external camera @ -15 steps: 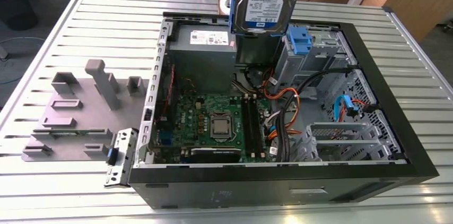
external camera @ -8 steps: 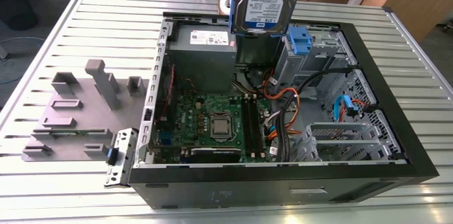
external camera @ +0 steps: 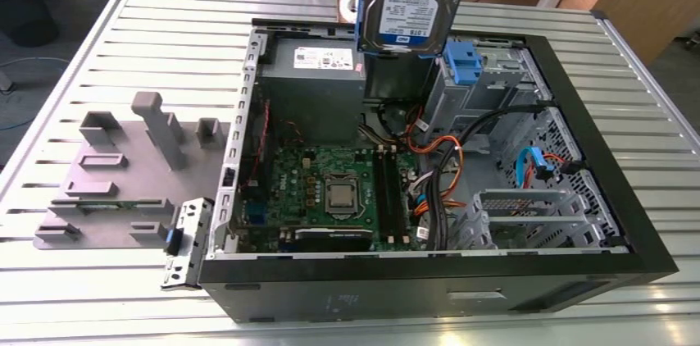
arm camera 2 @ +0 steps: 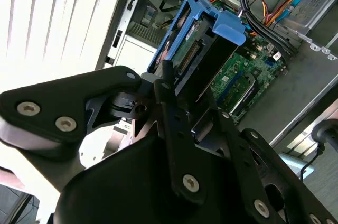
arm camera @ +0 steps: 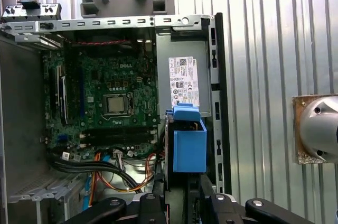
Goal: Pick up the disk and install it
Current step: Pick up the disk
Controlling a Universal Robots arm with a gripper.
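— Black links of my end effector [arm camera 2: 174, 84] crowd the second wrist view: matte arms with bright screw heads, clamped on one end of the disk [arm camera 2: 198, 49].
— Firm hold?
— It looks pinched at that one end only, so the long body hangs free. By my reckoning, a knock could swing it or slip it. Its blue end tab [arm camera 2: 231, 26], smooth moulded plastic, points away from me over the green motherboard [arm camera 2: 248, 71].
— First wrist view?
— I'm looking down the disk's length. The blue tab and rails stand just beside the grey power supply [arm camera: 182, 71] with its white sticker, near the black wall of the case [arm camera: 217, 102]. Orange and black cables [arm camera: 90, 166] loop close by. They're soft and springy, just the thing a rail could snag.
— And the exterior view?
— Disk upright, high over the open case, silver metal with the white-and-blue label facing out. It's above the power supply, towards the exterior view's left of the blue-tabbed drive cage [external camera: 481, 84]. That cage is folded sheet metal with hard edges, so a tilted approach may jam the rails. Below lies the open case, and a dropped drive would land hard.
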